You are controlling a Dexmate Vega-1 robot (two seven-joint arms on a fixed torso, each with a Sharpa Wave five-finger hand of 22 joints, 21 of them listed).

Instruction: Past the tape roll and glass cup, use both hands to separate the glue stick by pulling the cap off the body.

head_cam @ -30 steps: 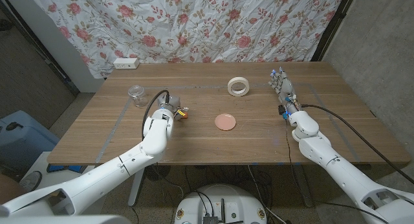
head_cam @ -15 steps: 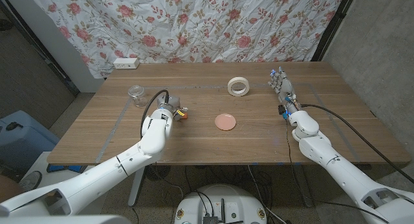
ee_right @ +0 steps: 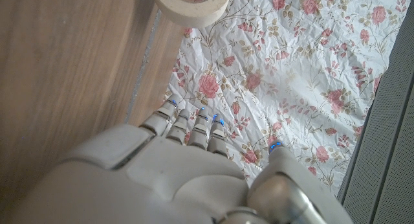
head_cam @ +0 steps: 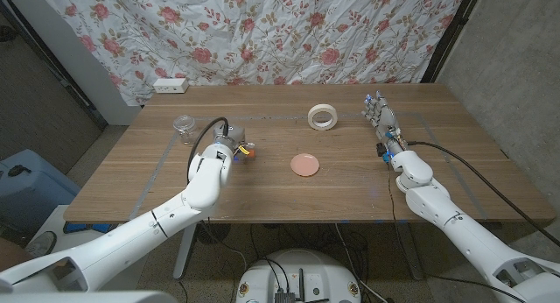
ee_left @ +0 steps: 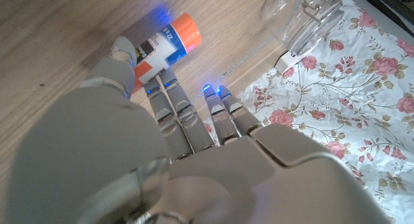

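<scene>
The glue stick (head_cam: 246, 151) is at my left hand, left of centre in the head frame; I cannot tell whether it is lifted off the wooden surface (head_cam: 262, 185). In the left wrist frame I see its orange end (ee_left: 183, 32) pointing away from my fingers and its white labelled body (ee_left: 155, 52) running back under them. My left robot hand (head_cam: 227, 147) sits right at the stick. Its thumb (ee_left: 124, 56) lies against the stick's near end, with the other fingers (ee_left: 169, 101) reaching alongside. I cannot tell whether the hand actually grips or only touches. I judge it is there to pin the body so the other hand can pull the cap.

My right robot hand (head_cam: 382, 117) stands well apart at the right of the head frame, on its edge, fingers (ee_right: 187, 125) straight, side by side and holding nothing. It waits there because the pull needs both hands, and it has a wide stretch to cross first.

The glass cup (head_cam: 185, 128) stands upper left of the stick, near my left hand. The tape roll (head_cam: 322, 117) stands on its edge upper centre, between the two hands. A small pink disc (head_cam: 304, 165) sits just right of the stick, in the path my right hand would take, so I would pass over it carefully. A floral cloth (head_cam: 289, 31) hangs behind.
</scene>
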